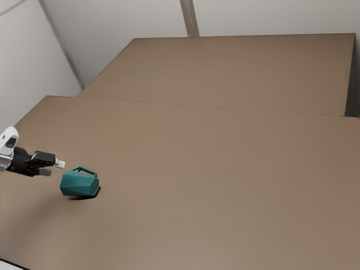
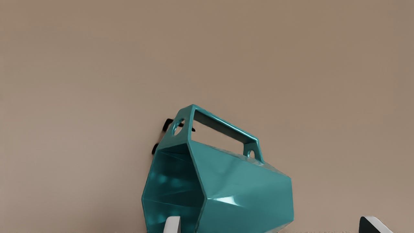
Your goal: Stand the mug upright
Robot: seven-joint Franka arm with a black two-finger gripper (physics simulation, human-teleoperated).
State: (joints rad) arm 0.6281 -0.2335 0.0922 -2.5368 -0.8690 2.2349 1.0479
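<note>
The gripper point(image 1: 54, 168) is at the exterior view's left, just beside and above the teal mug point(image 1: 79, 183). That faceted mug lies on its side on the brown table, handle uppermost. In the wrist view the gripper point(image 2: 270, 225) stands open, its two fingers wide apart. One fingertip overlaps the open mouth of the mug point(image 2: 249, 184), and the other is out past its base end. Whether either finger touches the mug, I cannot tell.
The brown table point(image 1: 214, 185) extends far toward the exterior view's right. Behind it is another brown surface point(image 1: 225, 73), with pale walls beyond. A white, dark-edged object point(image 1: 11, 265) shows at the lower left corner.
</note>
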